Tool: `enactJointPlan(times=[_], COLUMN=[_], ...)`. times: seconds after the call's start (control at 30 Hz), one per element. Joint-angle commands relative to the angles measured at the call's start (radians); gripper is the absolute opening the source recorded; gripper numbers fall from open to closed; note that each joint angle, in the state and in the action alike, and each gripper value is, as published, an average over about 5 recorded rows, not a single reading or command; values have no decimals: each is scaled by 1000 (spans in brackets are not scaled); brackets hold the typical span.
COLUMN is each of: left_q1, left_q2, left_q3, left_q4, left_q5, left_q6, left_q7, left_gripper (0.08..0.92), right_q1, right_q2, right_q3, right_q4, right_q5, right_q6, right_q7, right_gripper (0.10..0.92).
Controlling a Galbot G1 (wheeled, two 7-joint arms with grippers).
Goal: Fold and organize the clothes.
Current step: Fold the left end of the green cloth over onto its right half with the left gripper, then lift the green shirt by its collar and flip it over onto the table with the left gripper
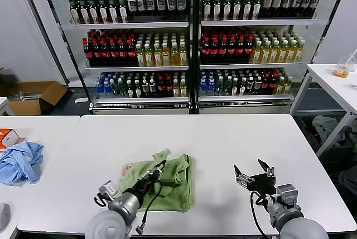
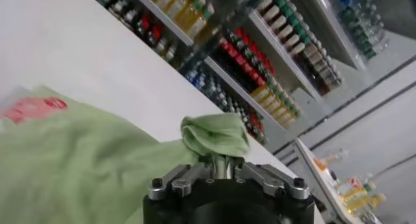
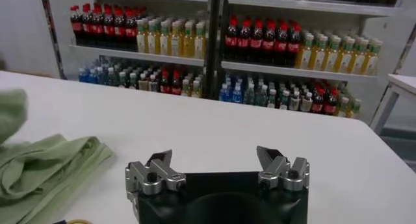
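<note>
left gripper sits over the green polo shirt, fingers pinching a bunched fold of it near the shirt's far edge. shirt lies crumpled on the white table, red print at its left side. right gripper hovers just right of the shirt, fingers spread, holding nothing. blue cloth lies well left of the shirt.

The white table lies bare along its far edge and right half. The green polo shirt fills the near-edge middle; a blue cloth blocks the neighbouring table's middle.
</note>
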Motion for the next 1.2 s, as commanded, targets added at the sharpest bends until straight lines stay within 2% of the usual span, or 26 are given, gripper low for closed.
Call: enactJointPlan(times=[0.03, 0.2, 0.33, 0.47, 0.63, 0.83, 1.2], left_q1=[-52, 7, 69, 127, 178, 185, 178], left_q2=[-32, -16, 0, 34, 90, 112, 72], left_q3=[102, 51, -69, -205, -288, -287, -176], left_q4=[38, -69, -127, -101, -27, 28, 51], left_q5=[63, 56, 77, 198, 355, 448, 532], left_q6=[3, 6, 6, -7, -35, -36, -15], left_q7=[18, 20, 20, 5, -3, 3, 19], left_gripper=[325, 464, 585, 698, 808, 822, 823], right_q1=[2, 13, 11, 9, 11, 12, -5], right_q2=[-2, 2, 9, 15, 23, 27, 20], right_q3=[1, -11, -12, -13, -20, -26, -4], right_q4=[-3, -5, -4, -6, -8, -13, -7], right_q5=[0, -2, -5, -11, -18, -28, -30], right_q6=[1, 1, 1, 4, 7, 8, 9], right_q7=[-1, 0, -2, -4, -6, -7, -7], right_gripper=[823, 823, 823, 823, 823, 823, 823])
